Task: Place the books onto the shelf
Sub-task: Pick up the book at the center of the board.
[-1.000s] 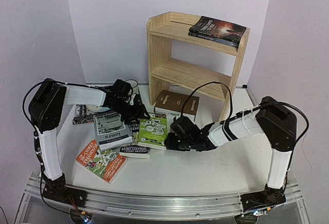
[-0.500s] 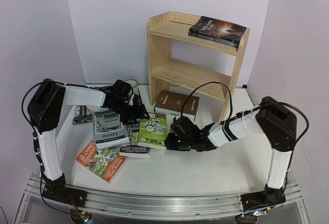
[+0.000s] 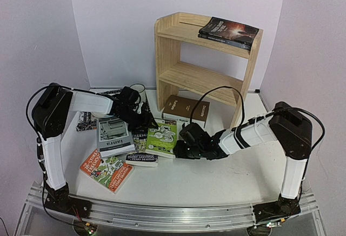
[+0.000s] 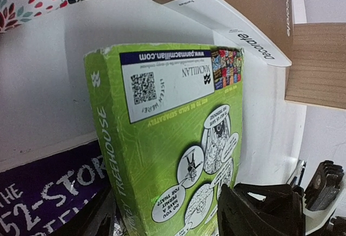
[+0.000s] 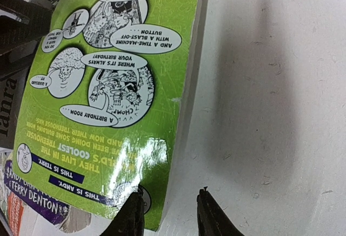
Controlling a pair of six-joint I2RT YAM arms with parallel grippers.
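The pale pine shelf stands at the back with two dark books on its top board. The brown-and-white "Decorate" book lies at its foot. A green paperback lies partly on a dark blue one. The grey book and the orange book lie to the left. My left gripper stands open astride the green book's far-left end. My right gripper is open over its near-right corner, one finger above the cover and one above the table.
A patterned mat lies behind the left arm, with a white mug on it. The shelf's side panel stands close behind the green book. The white table runs to the right of the book.
My left gripper has slid right and nearer, onto the green book's end, uncovering the mug. The right arm has stayed put.
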